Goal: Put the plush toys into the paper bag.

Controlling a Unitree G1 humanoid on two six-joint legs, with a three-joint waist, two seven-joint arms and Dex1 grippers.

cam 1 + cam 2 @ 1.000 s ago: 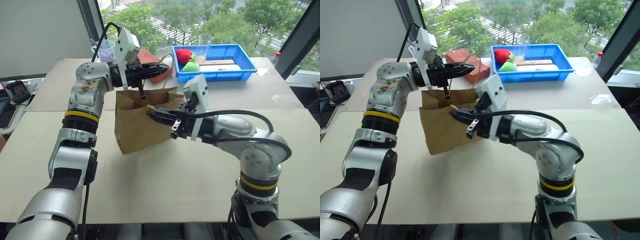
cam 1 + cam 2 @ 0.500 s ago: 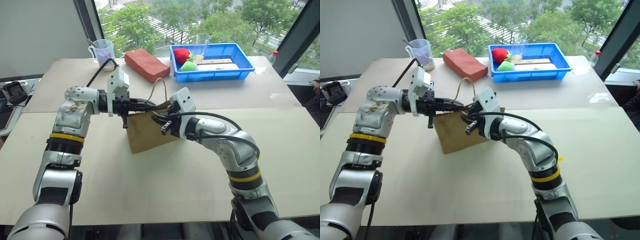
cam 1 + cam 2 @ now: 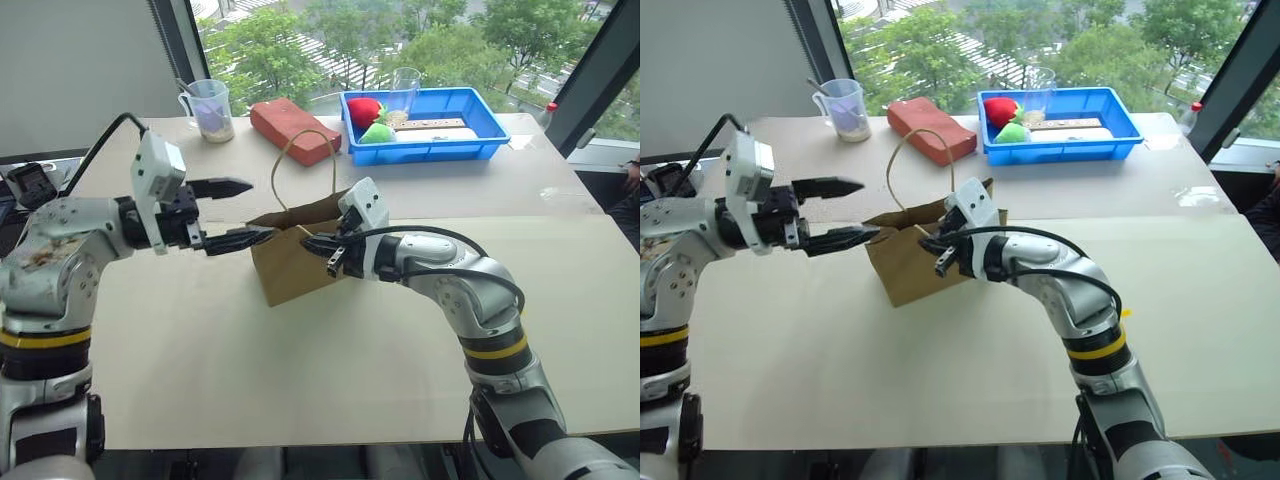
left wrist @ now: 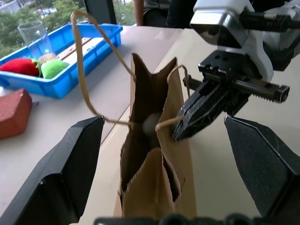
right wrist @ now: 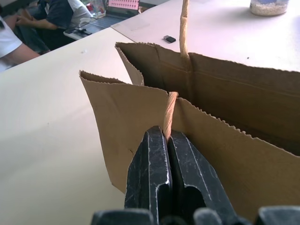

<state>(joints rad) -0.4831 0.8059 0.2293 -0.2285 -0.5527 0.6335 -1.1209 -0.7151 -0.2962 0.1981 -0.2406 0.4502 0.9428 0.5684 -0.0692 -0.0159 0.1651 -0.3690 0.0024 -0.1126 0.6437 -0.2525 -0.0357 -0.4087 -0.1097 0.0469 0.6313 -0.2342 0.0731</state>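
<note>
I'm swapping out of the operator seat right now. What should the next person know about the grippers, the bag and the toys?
Left gripper: fingers wide open, empty, beside the paper bag's mouth.
Right gripper: fingers shut on the bag's near cord handle, steadying it upright on the table.
Inside the bag something pale shows; I cannot tell what it is.
Blue tray at the back holds the red and green plush toys, part of the job.
Left: put both plush toys in the bag, then release the handle.
</note>
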